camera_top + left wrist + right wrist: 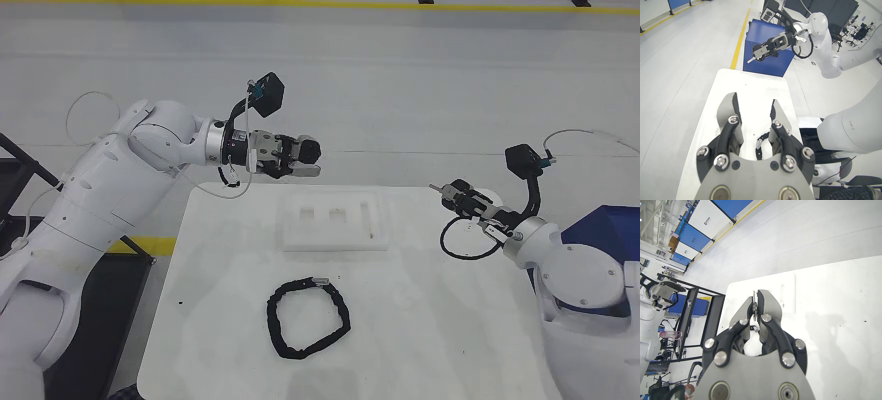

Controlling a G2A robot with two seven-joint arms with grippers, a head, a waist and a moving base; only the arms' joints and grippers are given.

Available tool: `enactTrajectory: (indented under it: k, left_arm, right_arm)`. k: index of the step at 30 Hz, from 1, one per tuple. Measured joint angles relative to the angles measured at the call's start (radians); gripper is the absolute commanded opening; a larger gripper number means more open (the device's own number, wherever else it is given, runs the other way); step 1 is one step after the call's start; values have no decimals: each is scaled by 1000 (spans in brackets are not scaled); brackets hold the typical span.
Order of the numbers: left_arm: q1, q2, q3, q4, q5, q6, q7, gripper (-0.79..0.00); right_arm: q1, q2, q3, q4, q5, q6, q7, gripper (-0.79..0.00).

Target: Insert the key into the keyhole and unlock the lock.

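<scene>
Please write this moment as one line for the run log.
right gripper: shut on key | left gripper: open | chain lock: lying on table

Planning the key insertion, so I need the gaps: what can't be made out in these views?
1. Keyhole: top view, the chain lock's metal end is too small to show it.
2. Chain lock: left wrist view, mostly hidden behind the left hand.
3. Key: right wrist view, edge-on, largely covered by the right hand.

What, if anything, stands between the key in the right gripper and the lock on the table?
Nothing visible does. The right gripper holds the key above the table edge; the lock lies in the open, the low white tray beside the route.
</scene>
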State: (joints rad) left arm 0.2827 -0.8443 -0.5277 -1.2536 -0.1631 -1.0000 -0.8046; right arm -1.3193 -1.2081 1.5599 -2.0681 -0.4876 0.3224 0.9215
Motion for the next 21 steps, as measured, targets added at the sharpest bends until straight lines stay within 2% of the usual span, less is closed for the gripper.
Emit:
enactTrajectory:
  k: [7,15,21]
  left_arm:
    - [53,9,-37,-28,227,-13,52,-785]
    - [153,17,-71,-114,555,-12,252,-785]
    - [191,24,-37,-166,856,-12,402,-785]
  right_arm:
    - [-5,6,-18,-5,-15,-21,-5,-785]
    - [4,14,-34,11,-16,-41,20,-785]
    - [23,20,-51,32,-17,-54,55,-785]
